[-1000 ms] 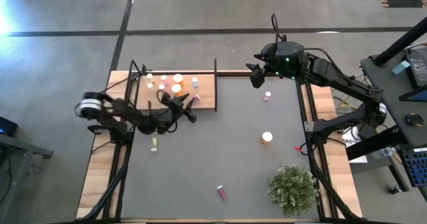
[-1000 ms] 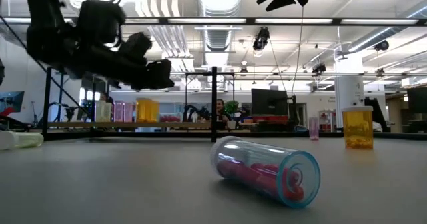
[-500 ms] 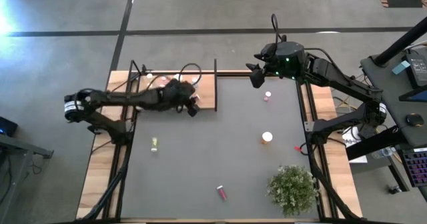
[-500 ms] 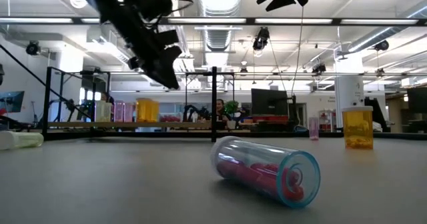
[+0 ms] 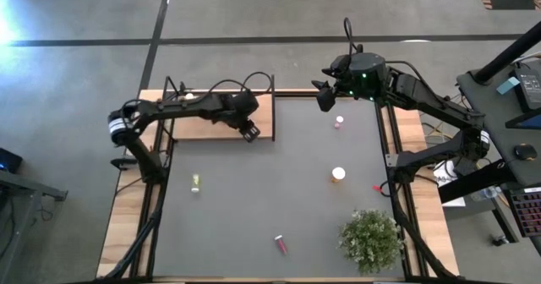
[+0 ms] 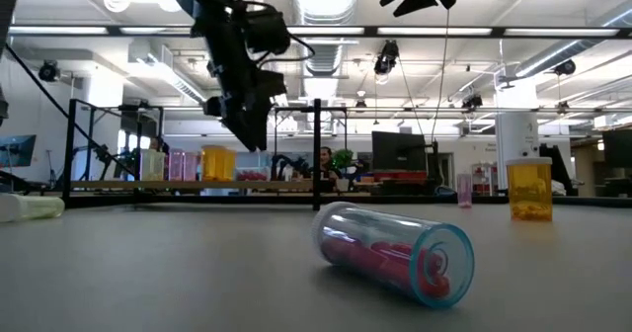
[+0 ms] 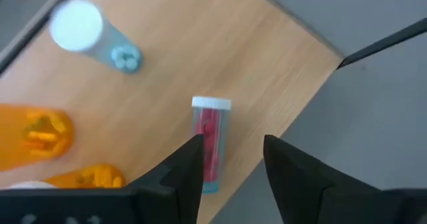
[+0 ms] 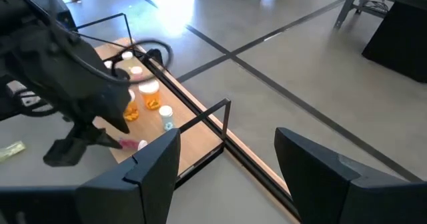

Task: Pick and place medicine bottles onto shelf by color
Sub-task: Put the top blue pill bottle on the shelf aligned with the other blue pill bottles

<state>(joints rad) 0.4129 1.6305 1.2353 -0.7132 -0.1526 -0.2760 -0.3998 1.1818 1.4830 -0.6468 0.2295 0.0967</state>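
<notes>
Left wrist view shows the left gripper [image 7: 230,161] with its two dark fingers [image 7: 187,164] set a narrow gap apart, holding nothing. A pink bottle [image 7: 210,141] lies flat on the shelf [image 7: 267,51] partly behind one finger, but its lower end is in view. A clear bottle with blue pills [image 7: 93,34] stands farther in on the board, and two orange bottles [image 7: 40,134] are cut off at the picture's edge.

From the high camera, the left gripper [image 5: 249,132] hangs over the front right corner of the shelf [image 5: 203,130]; the arm covers most of the board, so the bottles standing there cannot be made out apart from a white cap at its back left.

The right gripper [image 5: 324,98] waits above the table's back right area, its jaws spread wide and empty in its own wrist view.

On the dark tabletop [image 5: 254,199] stand or lie four more bottles: a small pink one [image 5: 338,122] near the right gripper, an orange one [image 5: 338,175] toward the right, a yellow-green one [image 5: 195,182] on its side at the left, and a red one [image 5: 279,244] lying near the front. A green plant [image 5: 370,240] sits at the front right.
</notes>
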